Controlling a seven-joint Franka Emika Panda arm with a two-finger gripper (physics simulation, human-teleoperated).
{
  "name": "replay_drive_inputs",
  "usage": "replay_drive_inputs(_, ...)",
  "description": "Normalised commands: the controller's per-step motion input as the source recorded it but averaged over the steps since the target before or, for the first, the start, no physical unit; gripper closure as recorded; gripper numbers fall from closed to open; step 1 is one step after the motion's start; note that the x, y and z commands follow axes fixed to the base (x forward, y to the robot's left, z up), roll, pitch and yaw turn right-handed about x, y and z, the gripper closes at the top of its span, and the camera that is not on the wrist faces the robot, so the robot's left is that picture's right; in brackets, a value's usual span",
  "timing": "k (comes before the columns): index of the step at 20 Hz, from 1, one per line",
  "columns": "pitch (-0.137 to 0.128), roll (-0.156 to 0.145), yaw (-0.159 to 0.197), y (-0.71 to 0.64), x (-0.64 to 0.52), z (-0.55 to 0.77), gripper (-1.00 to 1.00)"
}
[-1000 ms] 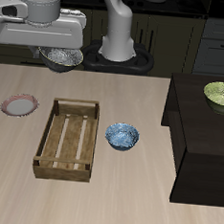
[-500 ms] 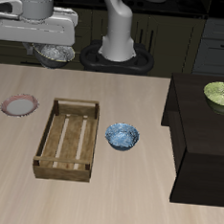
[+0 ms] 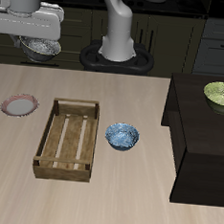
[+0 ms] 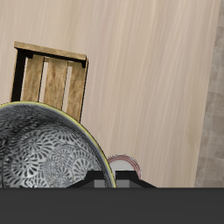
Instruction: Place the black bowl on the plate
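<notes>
Jaws pinch black bowl [image 3: 41,48] at rim; gripper [image 3: 36,40] holds it aloft, well above table [image 3: 96,204], near back edge. Wrist view: bowl's speckled inside [image 4: 44,149] fills lower left, plate [image 4: 125,166] partly visible past rim. Plate [image 3: 18,105] on table below bowl, beside wooden crate [image 3: 69,139]. Blue bowl [image 3: 122,136] past crate. Pale green bowl [image 3: 221,94] on dark cabinet [image 3: 203,141].

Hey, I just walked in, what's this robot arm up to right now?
The arm's end effector is shut on the black bowl and holds it in the air above the back of the table. The plate lies bare on the table below and nearer the front edge, beside the wooden crate, so the bowl is not yet on it. A blue-patterned bowl sits on the crate's other side, and a pale green bowl rests on the dark cabinet.
</notes>
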Motion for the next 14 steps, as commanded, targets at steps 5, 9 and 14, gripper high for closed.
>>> replay_drive_inputs(5,0.05,0.021,-0.035,-0.17,-0.29,-0.29,1.0)
replay_drive_inputs(9,0.0,0.026,-0.008,-0.08,-0.29,-0.1,1.0)
replay_drive_inputs(14,0.002,-0.039,-0.031,-0.42,-0.26,-0.02,1.0)
